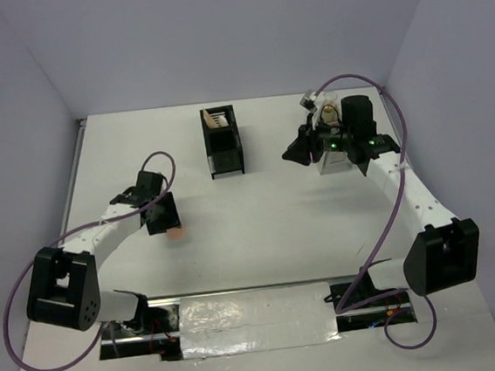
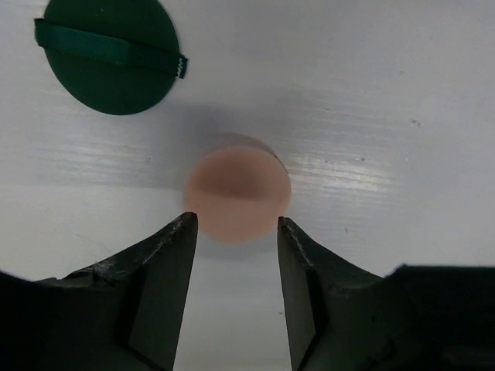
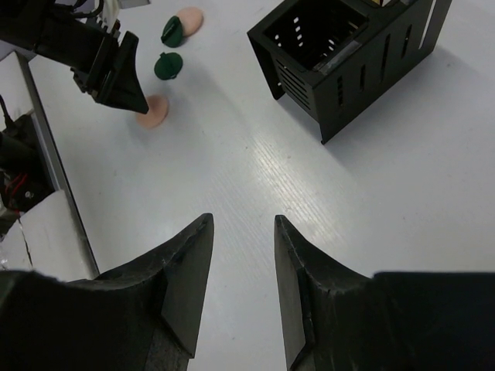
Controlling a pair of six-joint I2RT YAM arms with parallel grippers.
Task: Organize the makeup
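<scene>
The table (image 1: 261, 237) is walled on three sides, with a metal strip (image 1: 72, 172) along its left edge and a foil-covered band (image 1: 251, 315) at the near edge between the arm bases. Bare surface lies open across the middle, from the left arm over to the black box (image 1: 222, 144) at the far centre. The white box (image 1: 331, 162) sits under the right arm, near the right wall. The left gripper (image 2: 236, 224) is low over the table toward the left side, its jaws about as wide apart as the peach puff (image 2: 238, 185). The puff lies flat at its fingertips, which flank its near rim; I cannot tell whether they touch it. A green disc (image 2: 108, 58) with a ribbon band lies beyond the puff to one side, apart from it. The right wrist view shows a second green disc (image 3: 173, 31) and another peach piece (image 3: 189, 17) farther on. The right gripper (image 3: 242, 228) hangs above bare table beside the black box, jaws moderately parted with nothing between them.
</scene>
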